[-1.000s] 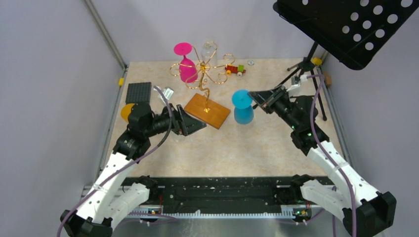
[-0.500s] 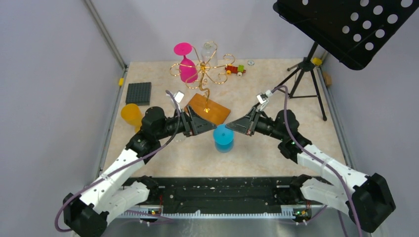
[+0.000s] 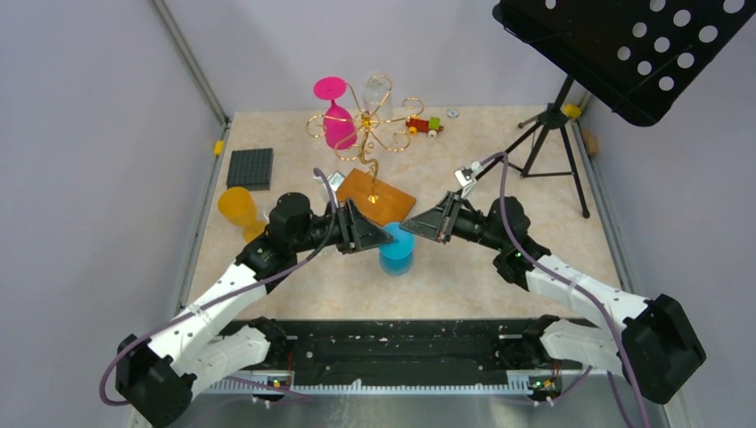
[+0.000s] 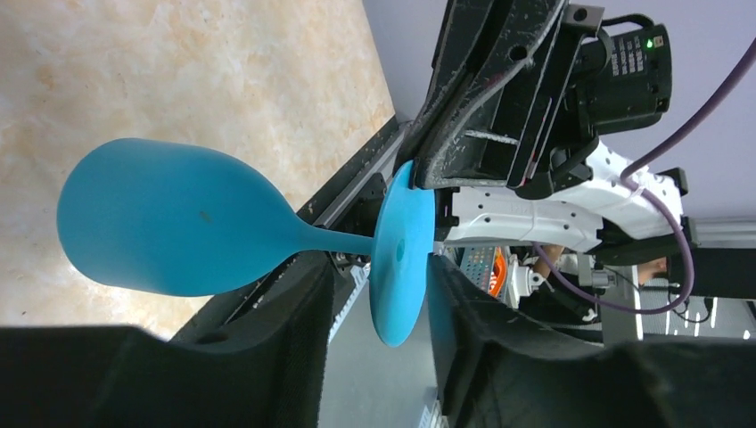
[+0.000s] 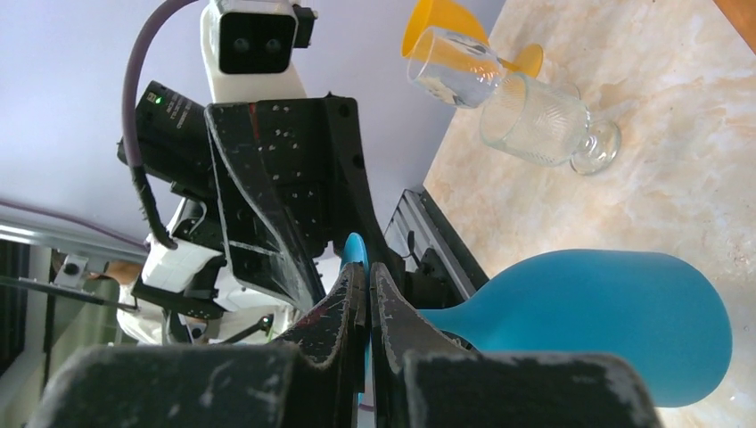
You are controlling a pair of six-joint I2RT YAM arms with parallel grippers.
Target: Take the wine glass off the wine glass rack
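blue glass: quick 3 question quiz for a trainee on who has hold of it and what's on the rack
1. True or false: the right gripper is open.
2. Which glass hangs on the rack? A orange, B pink, C blue.
3. Which part of the blue glass sits between the fingers of the left gripper?

Key:
1. False. It is shut on the rim of the blue glass's foot.
2. B, the pink glass.
3. The foot. One finger stands on each side of it, with a gap showing on the stem side.
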